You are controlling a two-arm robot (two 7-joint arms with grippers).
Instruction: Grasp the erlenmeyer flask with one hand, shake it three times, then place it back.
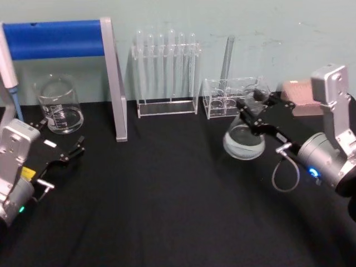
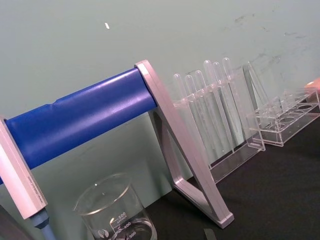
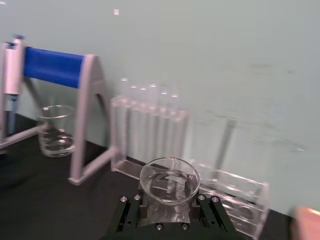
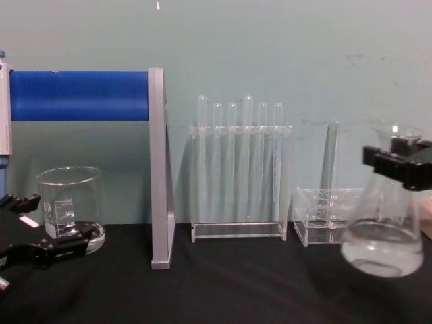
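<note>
The erlenmeyer flask [image 1: 245, 140] is clear glass with a little clear liquid, and it hangs lifted off the black table at the right. My right gripper [image 1: 251, 113] is shut on its neck just below the flared rim. From the side, the flask [image 4: 382, 233] floats slightly tilted, with the black jaws of the right gripper [image 4: 399, 160] clamped across the neck. The right wrist view looks down into the flask mouth [image 3: 169, 178] between the fingers. My left gripper [image 1: 62, 151] rests open at the table's left, holding nothing.
A glass beaker [image 1: 59, 105] stands at the back left beside a grey stand with a blue roller [image 1: 114, 83]. A tall test tube rack [image 1: 167, 72] and a low clear rack [image 1: 225, 99] line the back wall. A pinkish box [image 1: 300, 95] sits at the far right.
</note>
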